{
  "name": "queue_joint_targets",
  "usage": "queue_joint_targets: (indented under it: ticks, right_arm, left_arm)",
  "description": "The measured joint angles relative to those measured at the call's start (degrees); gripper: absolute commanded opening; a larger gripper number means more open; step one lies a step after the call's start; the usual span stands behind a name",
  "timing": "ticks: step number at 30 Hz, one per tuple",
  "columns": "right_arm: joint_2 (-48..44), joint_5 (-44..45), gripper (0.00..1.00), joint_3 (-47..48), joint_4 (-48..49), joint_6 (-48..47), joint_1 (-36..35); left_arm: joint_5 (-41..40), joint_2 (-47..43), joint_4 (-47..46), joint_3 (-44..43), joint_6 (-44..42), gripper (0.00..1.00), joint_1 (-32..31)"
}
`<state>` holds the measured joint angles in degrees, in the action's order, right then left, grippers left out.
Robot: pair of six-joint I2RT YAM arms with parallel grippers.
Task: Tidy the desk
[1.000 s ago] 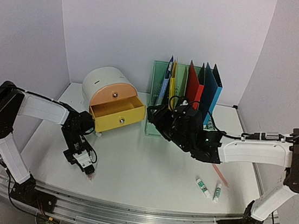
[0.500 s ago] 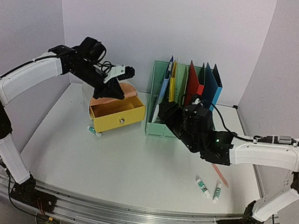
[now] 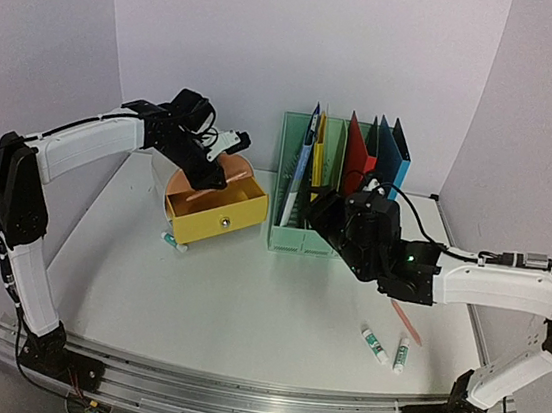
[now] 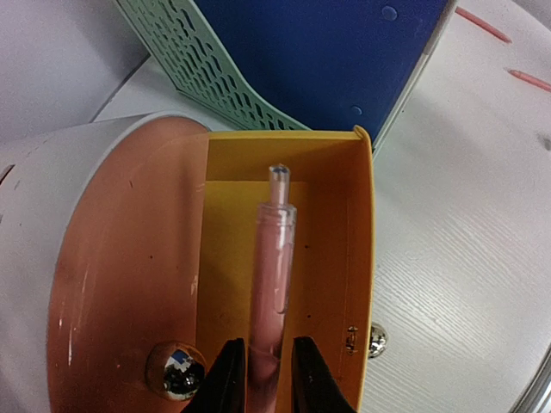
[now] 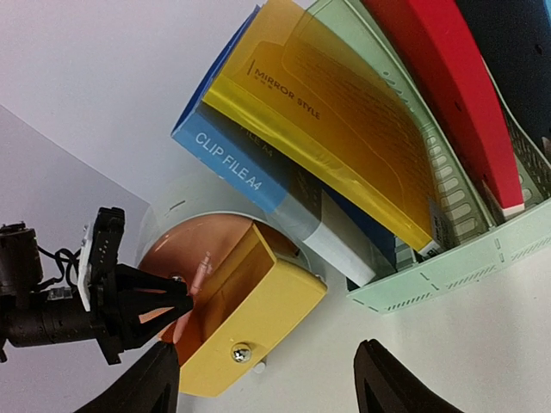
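Note:
The white desk [image 3: 244,303] holds a round white drawer unit [image 3: 194,148] with its yellow drawer [image 3: 216,215] pulled open. My left gripper [image 3: 225,148] hovers over that drawer, opening to release a pink translucent pen [image 4: 275,258]. In the left wrist view the pen points along the inside of the yellow drawer [image 4: 357,284]. My right gripper [image 3: 320,212] is open and empty, in front of the green file rack [image 3: 292,237]. In the right wrist view the right gripper [image 5: 267,353] faces the yellow drawer [image 5: 258,318].
The file rack holds blue, yellow and red folders [image 3: 358,161]. Two glue sticks [image 3: 374,345] [image 3: 401,354] and a pink pencil [image 3: 406,321] lie at the front right. A small white-green item [image 3: 174,241] lies under the drawer's front left. Lilac walls enclose the desk.
My left arm rose from the desk's front left with the pink pen and now releases it over the open yellow drawer. My right gripper drew back rightward from the drawer.

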<state>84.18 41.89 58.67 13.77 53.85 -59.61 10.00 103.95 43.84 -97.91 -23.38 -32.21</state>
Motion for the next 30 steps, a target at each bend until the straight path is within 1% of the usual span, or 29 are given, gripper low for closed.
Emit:
queue_joint_targets:
  ticks: [4,6,7,9,11,13,14,16,17,19,20,21,22,23,25,28,30]
  right_arm:
    - [-1.29,0.21,0.71,0.02,-5.14,-0.89,1.11]
    - [-2.54,0.48,0.68,0.09,-9.4,-1.32,2.47]
    - [-3.34,0.78,0.65,0.09,-12.04,-1.43,3.27]
    - [-5.9,1.88,0.6,0.09,-18.28,-1.6,5.85]
    - [-9.0,2.47,0.59,0.07,-23.99,-1.97,9.01]
    - [-12.56,1.62,0.59,0.02,-29.31,-2.25,13.81]
    - [-14.28,0.06,0.59,-0.11,-31.46,-3.03,17.53]
    - [-16.55,-5.14,0.6,-0.27,-35.35,-5.78,27.47]
    - [-16.4,-8.46,0.62,-0.25,-36.71,-7.52,32.84]
    - [-13.28,-14.95,0.71,0.25,-39.45,-11.77,43.18]
    - [-9.79,-17.78,0.74,1.19,-41.34,-14.57,47.44]
    - [-6.67,-19.82,0.76,2.34,-42.82,-16.54,50.04]
    - [-1.38,-21.94,0.77,4.3,-44.66,-19.61,51.94]
    - [4.7,-23.96,0.78,6.6,-46.19,-22.72,53.06]
    - [13.98,-26.84,0.77,9.9,-48.15,-27.33,53.66]
    - [22.96,-28.66,0.72,13.87,-51.93,-32.79,53.63]
    - [26.74,-29.12,0.67,16.56,-53.59,-35.72,53.71]
  left_arm:
    - [-0.35,0.12,0.04,0.0,0.67,0.5,-0.11]
    - [-0.23,0.08,0.06,0.02,0.45,0.53,-0.33]
    - [-0.06,0.05,0.03,0.02,0.59,0.53,-0.42]
    - [0.49,-0.31,-0.08,0.09,0.31,0.55,-0.46]
    - [1.59,-1.16,-0.43,0.36,-0.3,0.57,-0.37]
    - [3.73,-2.72,-0.74,0.76,-0.92,0.59,-0.26]
    - [4.92,-3.57,-0.67,0.81,-1.14,0.6,-0.16]
    - [7.79,-5.34,-0.31,0.71,-1.67,0.63,-0.08]
    - [9.29,-6.04,-0.07,0.55,-1.92,0.65,-0.07]
    - [12.41,-7.2,0.51,0.02,-2.35,0.7,-0.09]
    - [13.89,-7.62,0.75,-0.23,-2.57,0.73,-0.09]
    - [15.36,-8.08,0.86,-0.41,-2.91,0.75,-0.09]
    - [16.61,-8.49,1.13,-0.53,-2.83,0.77,-0.11]
    - [17.76,-8.97,1.28,-0.59,-2.89,0.79,-0.11]
    - [19.62,-9.86,1.38,-0.63,-3.09,0.8,-0.11]
    - [20.88,-10.96,1.74,-0.63,-3.18,0.8,-0.11]
    - [21.3,-11.69,1.78,-0.63,-3.25,0.8,-0.11]
